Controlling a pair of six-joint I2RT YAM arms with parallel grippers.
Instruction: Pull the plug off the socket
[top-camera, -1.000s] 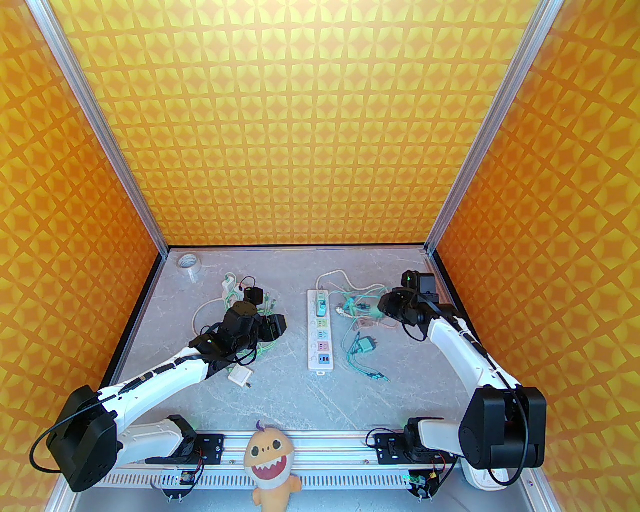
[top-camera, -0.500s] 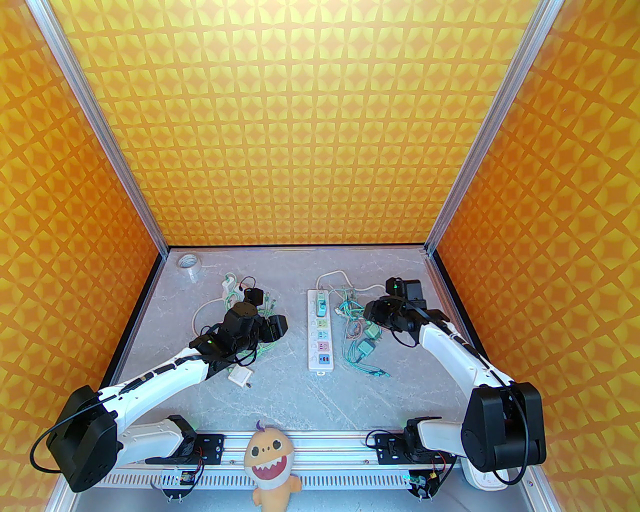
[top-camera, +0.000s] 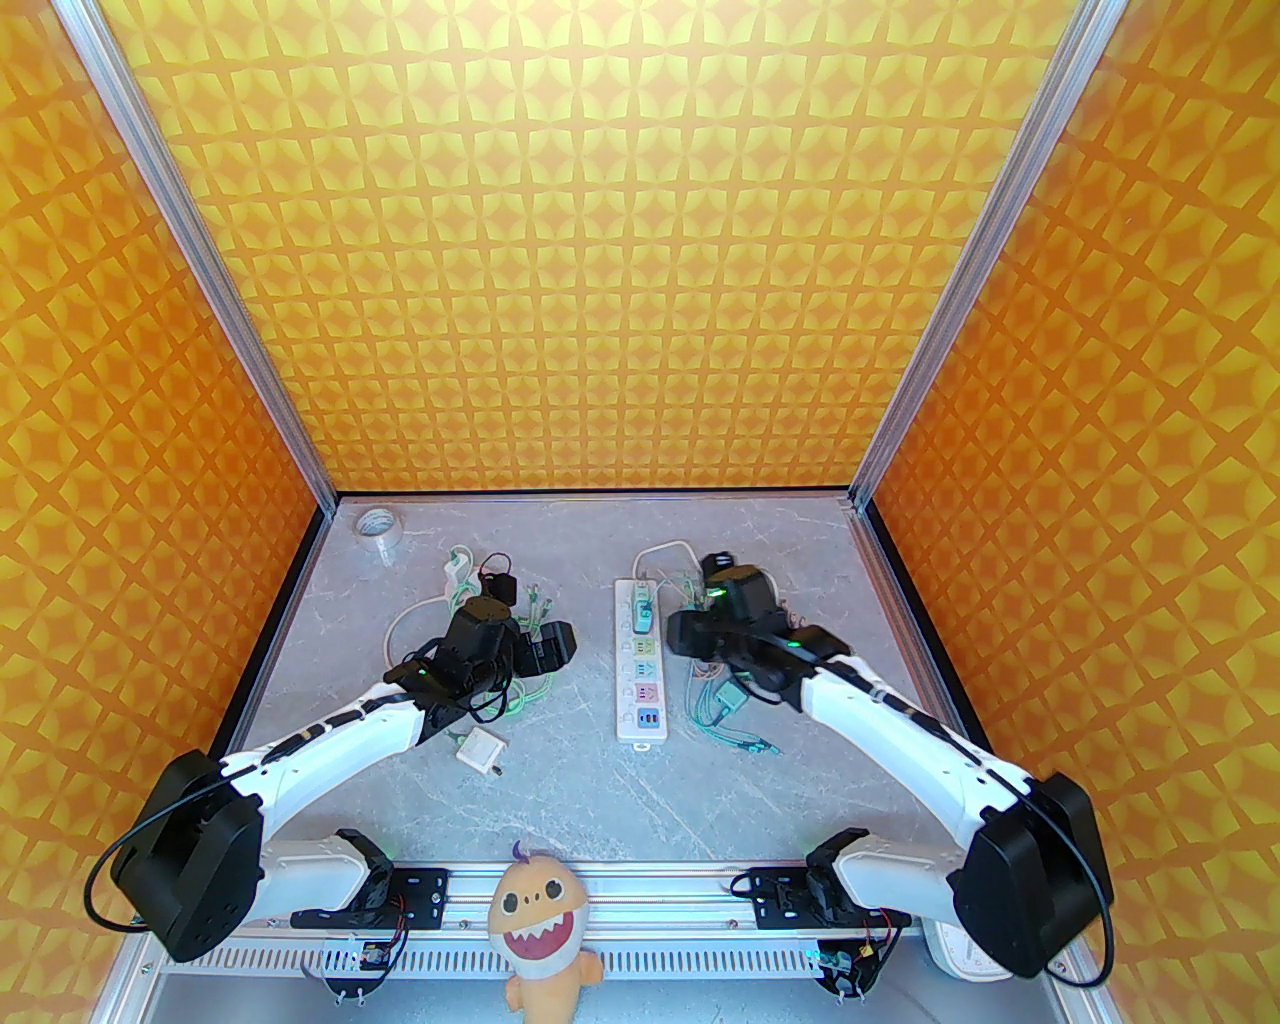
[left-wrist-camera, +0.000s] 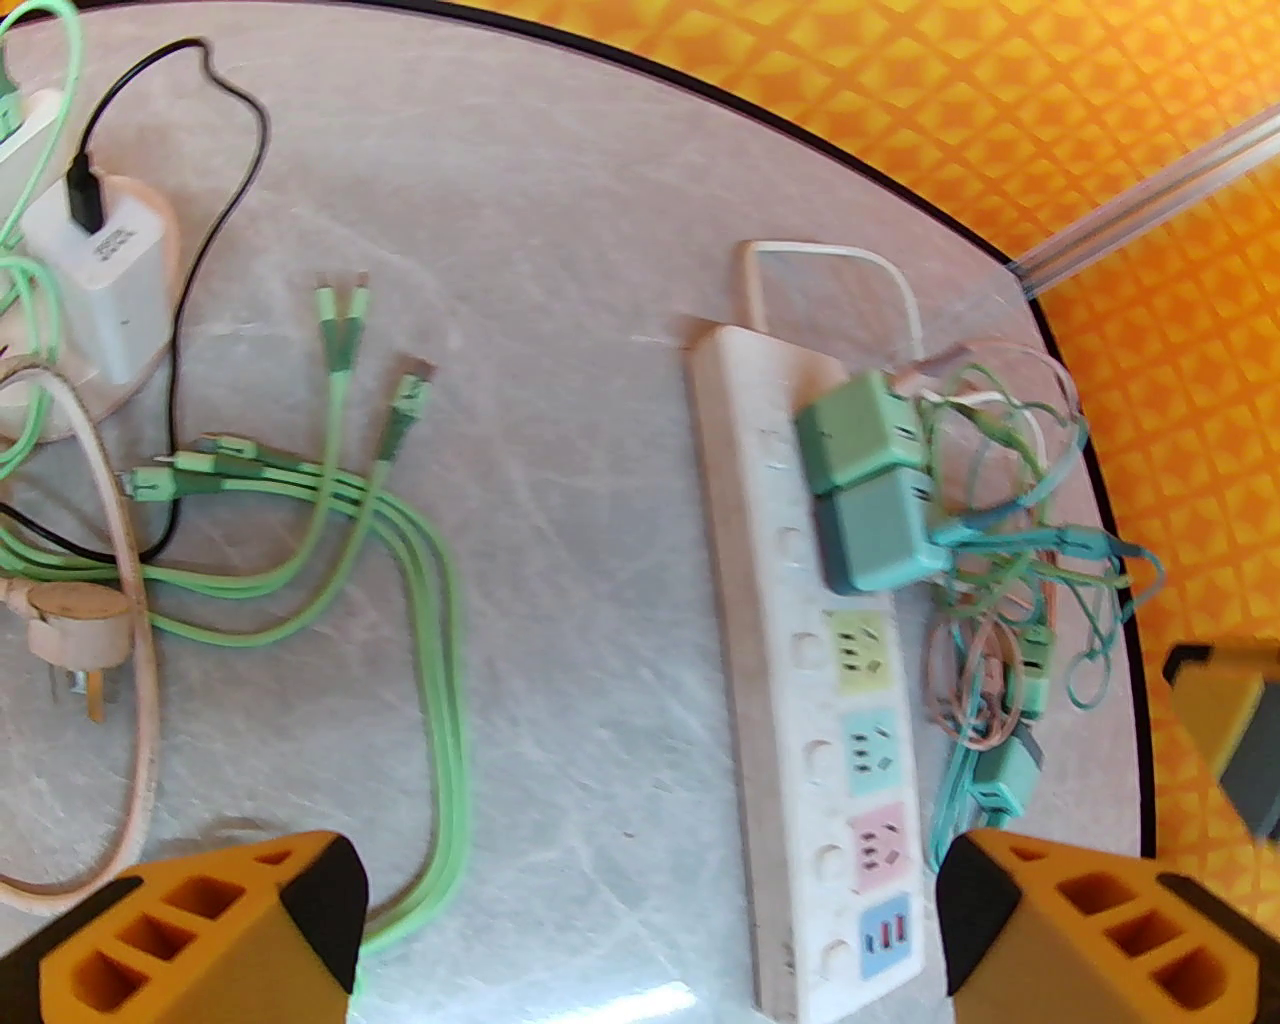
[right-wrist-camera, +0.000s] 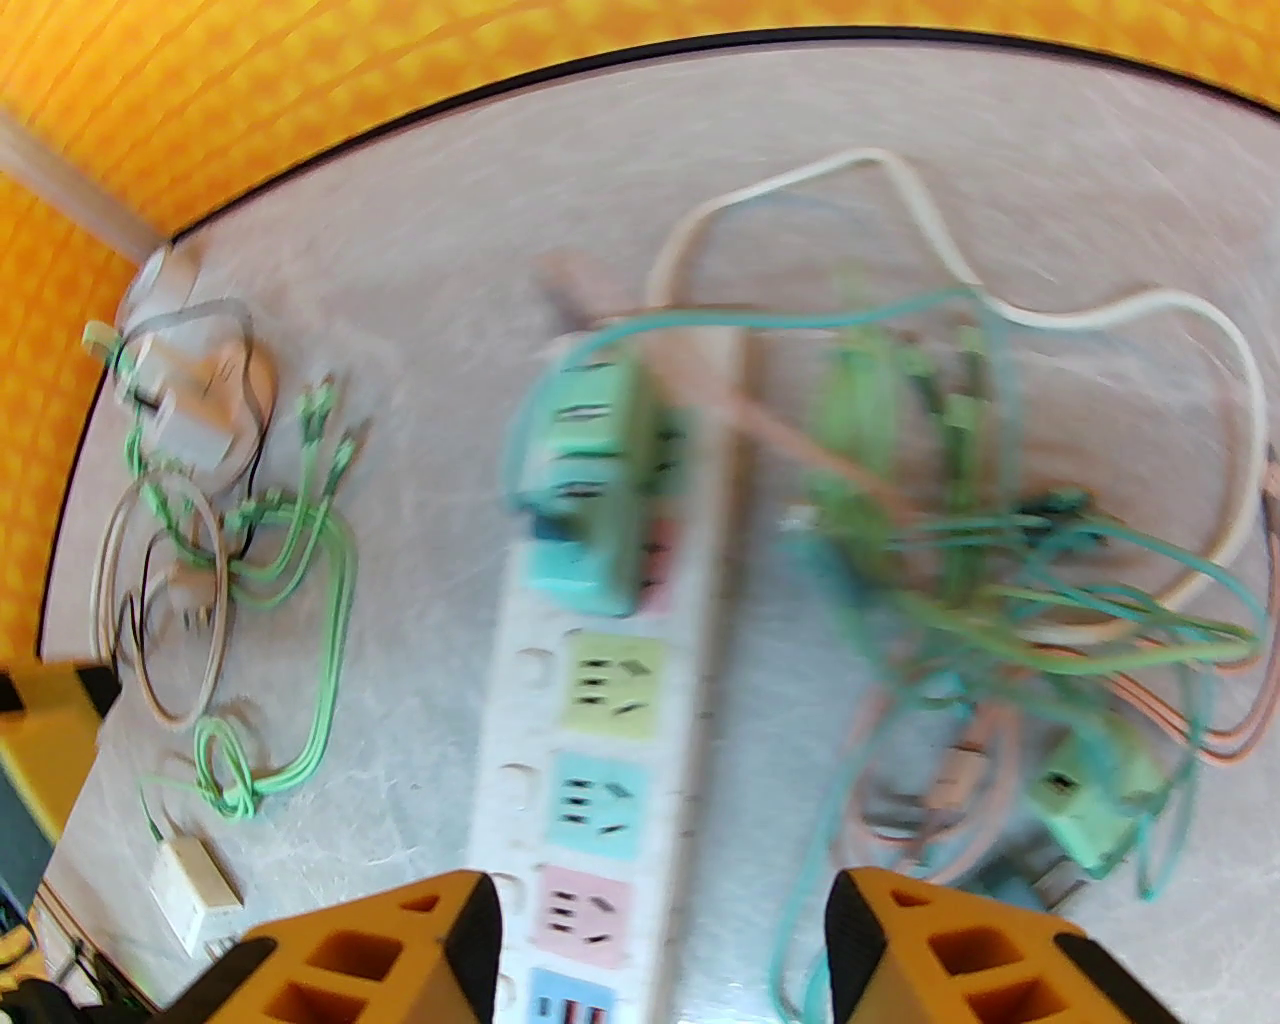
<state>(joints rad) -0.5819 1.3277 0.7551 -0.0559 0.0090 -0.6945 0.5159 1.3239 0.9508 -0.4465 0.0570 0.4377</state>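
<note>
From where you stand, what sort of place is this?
Likely a robot test booth: left arm and right arm bolted to a rail, orange walls around a table, a power strip laid out.

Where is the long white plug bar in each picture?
Top external: the socket lies just below centre.
Left wrist: the socket stands right of centre.
Right wrist: the socket runs up the middle, blurred.
Landmark: green plugs at its far end.

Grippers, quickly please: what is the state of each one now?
Left gripper: open, holding nothing.
Right gripper: open, holding nothing, near the socket.
</note>
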